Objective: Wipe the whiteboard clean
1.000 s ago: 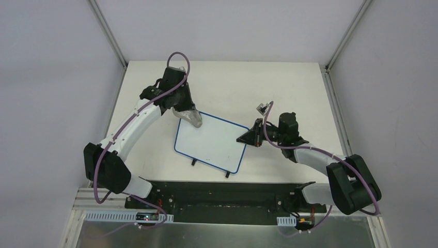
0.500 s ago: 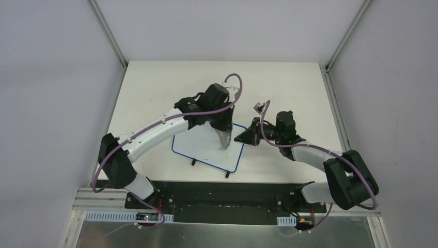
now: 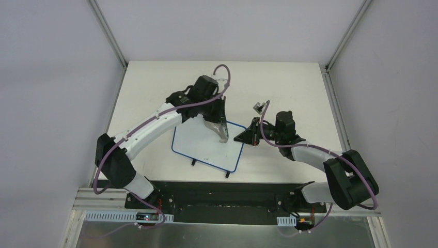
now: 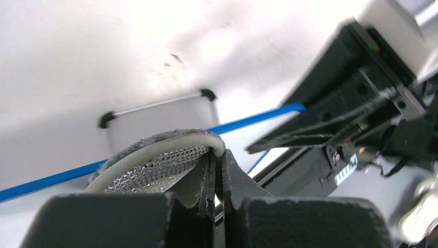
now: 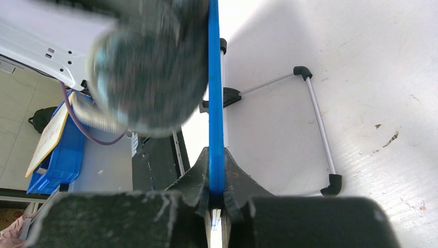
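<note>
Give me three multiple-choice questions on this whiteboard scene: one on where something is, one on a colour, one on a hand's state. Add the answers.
1. Where does the right hand grip?
A. a table leg
B. the left arm
C. the whiteboard, at its right edge

2. What colour is the whiteboard's frame?
A. red
B. blue
C. green

3. What state is the left hand in?
A. shut on the eraser pad
B. open and empty
C. out of view

Answers:
1. C: the right wrist view shows its fingers pinching the edge.
2. B: the rim is blue in every view.
3. A: the pad sits clamped between its fingers.
</note>
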### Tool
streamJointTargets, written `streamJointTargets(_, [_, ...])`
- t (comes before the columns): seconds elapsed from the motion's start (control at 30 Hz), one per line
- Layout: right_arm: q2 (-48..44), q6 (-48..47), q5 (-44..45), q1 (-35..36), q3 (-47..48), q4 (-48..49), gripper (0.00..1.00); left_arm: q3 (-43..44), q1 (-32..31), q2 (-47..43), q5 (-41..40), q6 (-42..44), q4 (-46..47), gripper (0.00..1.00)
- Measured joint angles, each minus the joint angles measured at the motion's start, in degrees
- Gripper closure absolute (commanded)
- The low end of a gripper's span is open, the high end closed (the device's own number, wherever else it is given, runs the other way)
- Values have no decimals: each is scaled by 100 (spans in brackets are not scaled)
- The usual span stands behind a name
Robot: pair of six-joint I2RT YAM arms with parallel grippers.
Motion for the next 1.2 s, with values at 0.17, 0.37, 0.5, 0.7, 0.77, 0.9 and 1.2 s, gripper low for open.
streamJointTargets(0.17, [2,24,37,4,0,-9,100,-155,1086,-411,-299,-426,-109,100])
streamJointTargets(0.37, [33,52,52,31,28,-35,100,-667,1915,-1038,-592,-796,-103,100])
streamJointTargets(0.5, [-98,-116,46,33,74,-323,100,-811,1954,-1637,-763,-846,-72,100])
streamJointTargets(0.7, [-319,-109,103,17,-7,-496,100,-837,1967,-2295,-848,-846,59,100])
streamJointTargets(0.77, [-496,-17,168,-22,-136,-557,100,-870,1969,-2413,-879,-850,85,100])
streamJointTargets(0.9, [-1025,131,275,-210,-420,-866,100,-970,2009,-2483,-881,-874,114,100])
streamJointTargets(1.2, [-1506,205,378,-323,-651,-1126,90,-1071,2079,-2623,-890,-883,114,100])
